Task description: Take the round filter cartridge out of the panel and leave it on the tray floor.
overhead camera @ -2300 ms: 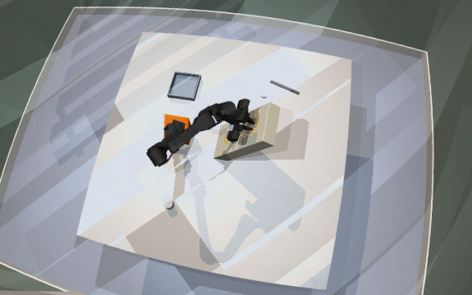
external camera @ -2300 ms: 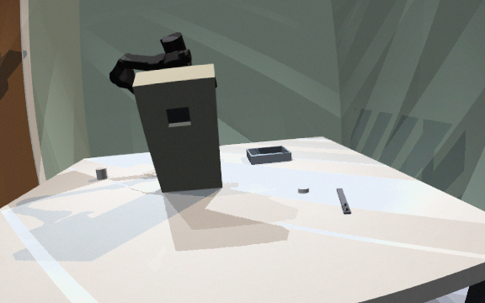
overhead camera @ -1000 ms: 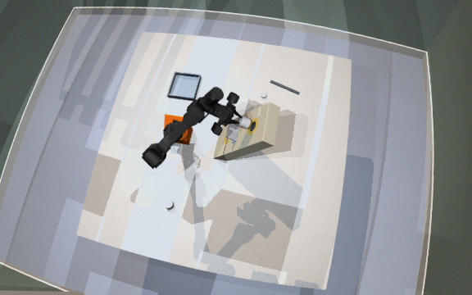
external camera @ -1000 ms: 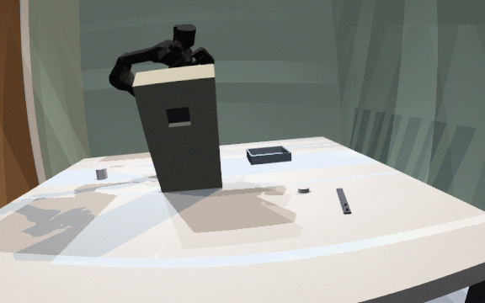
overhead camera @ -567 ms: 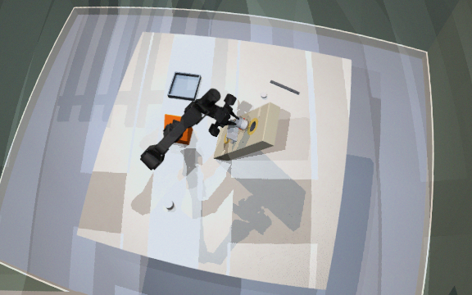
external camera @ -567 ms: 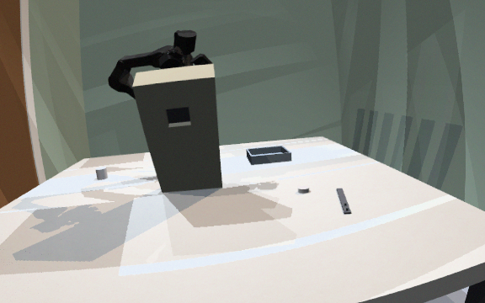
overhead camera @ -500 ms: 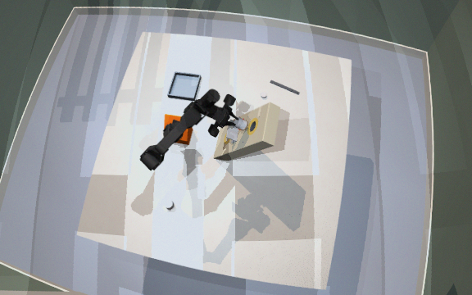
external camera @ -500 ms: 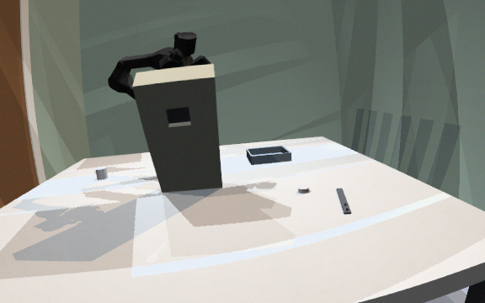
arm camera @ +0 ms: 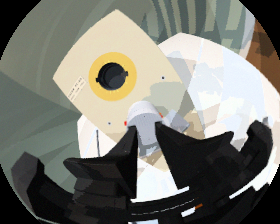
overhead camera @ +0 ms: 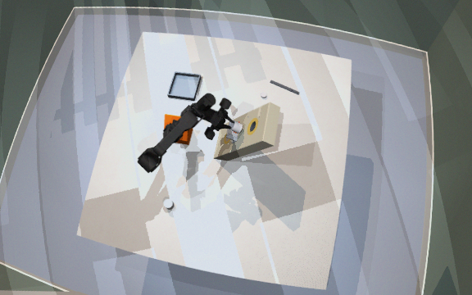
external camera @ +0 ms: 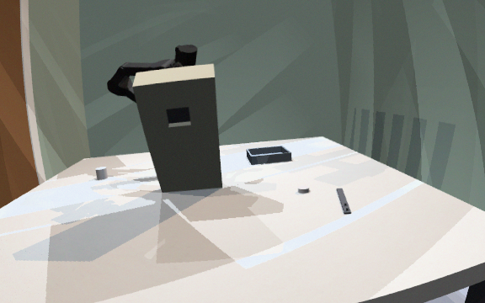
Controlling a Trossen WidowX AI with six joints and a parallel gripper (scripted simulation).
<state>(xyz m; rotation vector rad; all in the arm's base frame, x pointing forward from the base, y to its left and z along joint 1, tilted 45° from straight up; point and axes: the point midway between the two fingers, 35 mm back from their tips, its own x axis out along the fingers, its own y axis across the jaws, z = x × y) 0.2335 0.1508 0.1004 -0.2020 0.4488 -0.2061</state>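
Observation:
The filter cartridge (overhead camera: 236, 128) (arm camera: 145, 120), a pale grey-white cylinder with small red marks at its sides, is out of the panel. My gripper (overhead camera: 231, 125) (arm camera: 144, 125) is shut on it and holds it in the air in front of the panel face. The service panel (overhead camera: 270, 123) (external camera: 183, 156) (arm camera: 111, 27) is a beige upright block. Its round socket (overhead camera: 253, 126) (arm camera: 112, 76), ringed in yellow, is empty and dark inside. The tray (overhead camera: 171, 97) (external camera: 269, 159), a dark-rimmed square box, lies away from the gripper. The gripper is hidden behind the panel in the exterior view.
A small grey cylinder (overhead camera: 168, 204) (external camera: 101, 172) stands on the table. A short pale disc (overhead camera: 264, 96) (external camera: 303, 190) and a dark flat bar (overhead camera: 284, 87) (external camera: 343, 200) lie beyond the panel's side. The orange base plate (overhead camera: 186, 137) is under the arm, near the tray.

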